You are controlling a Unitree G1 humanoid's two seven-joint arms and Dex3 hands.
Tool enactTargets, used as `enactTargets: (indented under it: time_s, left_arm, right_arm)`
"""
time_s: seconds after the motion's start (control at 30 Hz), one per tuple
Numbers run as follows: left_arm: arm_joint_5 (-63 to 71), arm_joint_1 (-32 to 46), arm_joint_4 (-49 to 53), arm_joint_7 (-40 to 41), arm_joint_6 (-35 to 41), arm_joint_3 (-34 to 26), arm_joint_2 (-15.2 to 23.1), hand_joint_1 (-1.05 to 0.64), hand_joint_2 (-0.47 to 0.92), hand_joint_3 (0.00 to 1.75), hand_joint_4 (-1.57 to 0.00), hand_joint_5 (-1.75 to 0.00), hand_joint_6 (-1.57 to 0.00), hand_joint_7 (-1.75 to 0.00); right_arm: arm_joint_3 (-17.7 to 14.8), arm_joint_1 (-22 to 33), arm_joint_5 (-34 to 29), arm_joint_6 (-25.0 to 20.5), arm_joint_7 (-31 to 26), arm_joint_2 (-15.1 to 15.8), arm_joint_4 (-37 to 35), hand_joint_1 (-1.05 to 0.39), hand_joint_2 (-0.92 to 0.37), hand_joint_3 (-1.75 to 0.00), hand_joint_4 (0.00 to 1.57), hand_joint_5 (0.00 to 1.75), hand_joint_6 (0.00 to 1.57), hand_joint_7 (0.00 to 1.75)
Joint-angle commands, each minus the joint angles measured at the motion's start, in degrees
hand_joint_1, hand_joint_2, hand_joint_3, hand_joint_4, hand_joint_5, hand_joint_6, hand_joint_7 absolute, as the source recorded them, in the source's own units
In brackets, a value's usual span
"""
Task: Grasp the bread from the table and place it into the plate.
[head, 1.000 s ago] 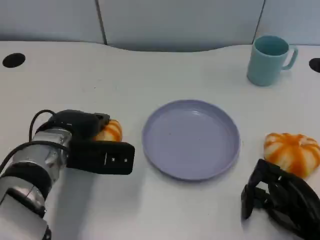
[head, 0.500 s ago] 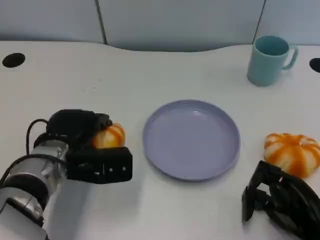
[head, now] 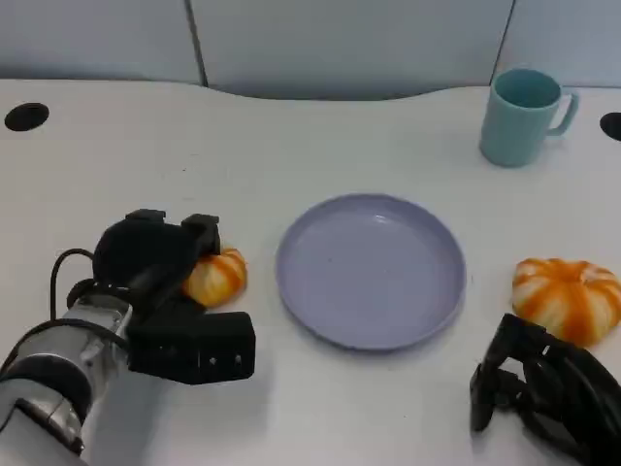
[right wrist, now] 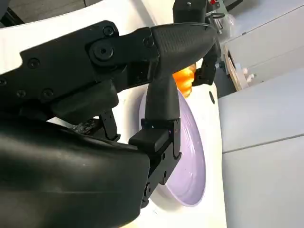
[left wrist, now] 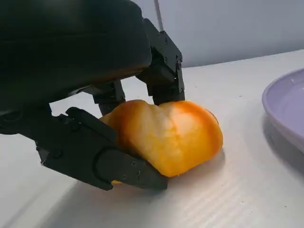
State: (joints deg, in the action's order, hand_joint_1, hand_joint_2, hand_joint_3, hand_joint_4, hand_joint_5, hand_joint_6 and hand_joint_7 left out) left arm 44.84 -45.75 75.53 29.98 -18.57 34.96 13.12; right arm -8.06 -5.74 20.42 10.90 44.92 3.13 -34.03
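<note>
A small orange bread roll point(head: 217, 277) lies on the white table just left of the lavender plate point(head: 369, 325). My left hand point(head: 155, 254) comes over it from the near left, and in the left wrist view its fingers point(left wrist: 107, 161) grip the roll point(left wrist: 166, 135) from both sides. The roll's underside looks to be touching the table. The plate's rim point(left wrist: 285, 109) lies close beside the roll. My right hand point(head: 543, 388) rests at the near right, its fingers bent and holding nothing. The right wrist view looks past that hand point(right wrist: 118, 71) to the plate point(right wrist: 190, 161) and the roll point(right wrist: 184, 78).
A larger orange-and-white striped bread point(head: 568, 296) sits right of the plate, just beyond my right hand. A teal mug point(head: 524, 116) stands at the far right. A black hole point(head: 26, 116) marks the table's far left.
My left hand has drawn back toward me and settled its fingers around the roll. The roll shows more and sits slightly nearer. The right hand has stayed put.
</note>
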Motion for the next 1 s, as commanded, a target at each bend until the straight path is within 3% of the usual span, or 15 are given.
enactTargets:
  time_s: [0.03, 0.07, 0.1, 0.17, 0.33, 0.43, 0.57, 0.77, 1.0]
  left_arm:
    - [0.25, 0.54, 0.50, 0.89, -0.13, 0.19, 1.02, -0.20, 0.92, 0.51, -0.86, -1.75, -0.59, -1.75]
    - [-3.14, -0.36, -0.39, 0.83, -2.48, -3.09, 1.18, -0.20, 0.91, 0.51, -0.86, -1.75, -0.59, -1.75]
    - [-5.69, -1.04, -1.04, 0.77, -4.28, -5.60, 1.31, -0.14, 0.80, 0.66, -0.83, -1.75, -0.61, -1.75]
    - [-8.29, -1.72, -1.61, 0.57, -6.35, -8.32, 1.44, -0.10, 0.70, 0.81, -0.81, -1.75, -0.62, -1.75]
    - [-7.52, -3.35, -3.01, 1.06, -9.75, -8.28, 1.48, -0.13, 0.68, 0.86, -0.81, -1.75, -0.61, -1.75]
    - [-5.12, -6.00, -5.09, 3.62, -13.84, -6.53, 1.04, -0.14, 0.54, 1.11, -0.87, -1.75, -0.67, -1.75]
    - [-3.62, -7.50, -5.72, 4.07, -15.51, -5.34, 0.33, -0.11, 0.46, 1.14, -0.88, -1.75, -0.68, -1.75]
    - [-2.21, -8.88, -6.60, 4.18, -16.61, -4.18, -0.47, -0.15, 0.48, 1.18, -0.89, -1.75, -0.70, -1.75]
    - [-0.93, -11.46, -7.30, 0.26, -19.96, -1.44, -3.67, -0.26, 0.64, 1.04, -0.92, -1.75, -0.71, -1.75]
  right_arm:
    - [0.00, 1.23, -0.35, -0.70, -0.48, 1.00, -0.14, -0.52, -0.92, -0.24, 0.66, 1.75, 0.58, 1.53]
    - [0.09, 1.10, -0.45, -0.72, -0.65, 0.86, -0.27, -0.52, -0.92, -0.24, 0.66, 1.75, 0.58, 1.53]
    - [0.16, 1.00, -0.52, -0.74, -0.79, 0.76, -0.37, -0.51, -0.92, -0.25, 0.65, 1.75, 0.57, 1.52]
    - [0.24, 0.91, -0.59, -0.76, -0.94, 0.67, -0.47, -0.51, -0.92, -0.26, 0.64, 1.75, 0.56, 1.52]
    - [0.19, 0.16, -0.38, -0.37, -0.64, 0.60, -1.68, -0.51, -0.92, -0.26, 0.64, 1.75, 0.56, 1.52]
    - [0.21, -0.51, -0.70, 0.80, -0.83, 0.34, -2.91, -0.51, -0.92, -0.26, 0.66, 1.75, 0.57, 1.53]
    - [0.43, -0.77, -1.20, 2.12, -1.05, 0.32, -3.89, -0.51, -0.92, -0.27, 0.66, 1.75, 0.56, 1.53]
    - [0.49, -0.82, -0.97, 2.01, -0.84, 0.33, -4.02, -0.52, -0.92, -0.26, 0.67, 1.75, 0.57, 1.53]
    - [0.46, -0.68, -0.86, 2.04, -0.78, 0.13, -3.83, -0.50, -0.92, -0.27, 0.65, 1.75, 0.56, 1.53]
